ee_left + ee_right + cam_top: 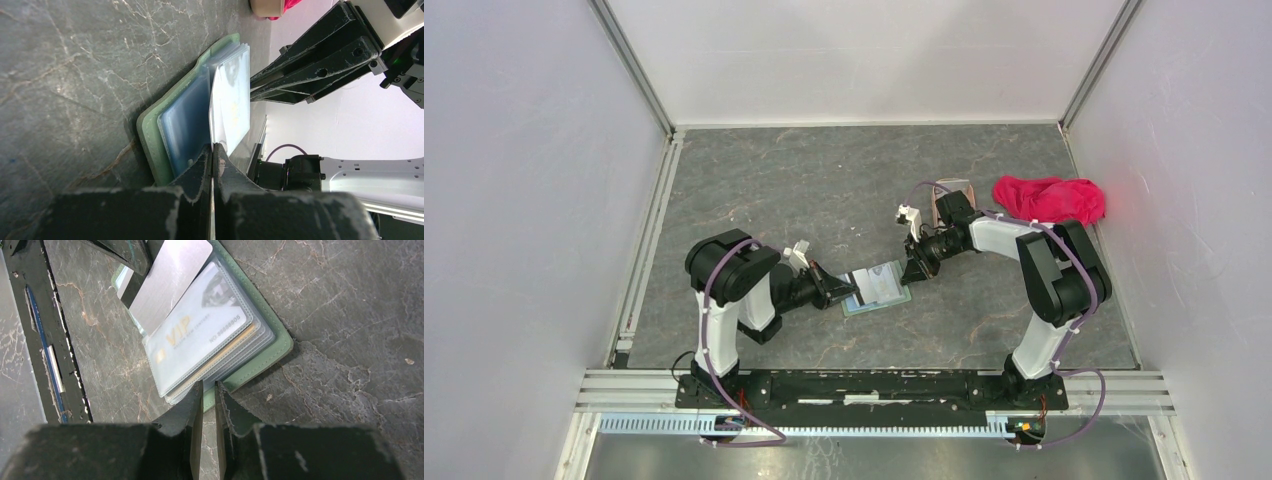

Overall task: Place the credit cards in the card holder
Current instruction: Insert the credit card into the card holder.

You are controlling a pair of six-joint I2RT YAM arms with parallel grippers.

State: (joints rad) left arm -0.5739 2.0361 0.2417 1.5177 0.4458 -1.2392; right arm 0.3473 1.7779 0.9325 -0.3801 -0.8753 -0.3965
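The sage-green card holder [879, 290] lies open on the table between both arms. Its clear pockets hold a whitish VIP card [200, 335] on top, with an orange card edge beneath it. My left gripper [214, 147] is shut on the edge of a silvery-grey credit card [172, 280] with a dark stripe. That card stands tilted, its lower edge at the pockets near the fold. My right gripper [209, 386] is at the holder's opposite edge, jaws a narrow gap apart over the green cover [270, 352], with only the cover's rim and table in the gap.
A red-pink cloth [1049, 198] lies at the back right, beside a pinkish-brown tray [951, 195] just behind the right arm. White walls enclose the table on three sides. The arms' rail runs along the near edge [874, 385].
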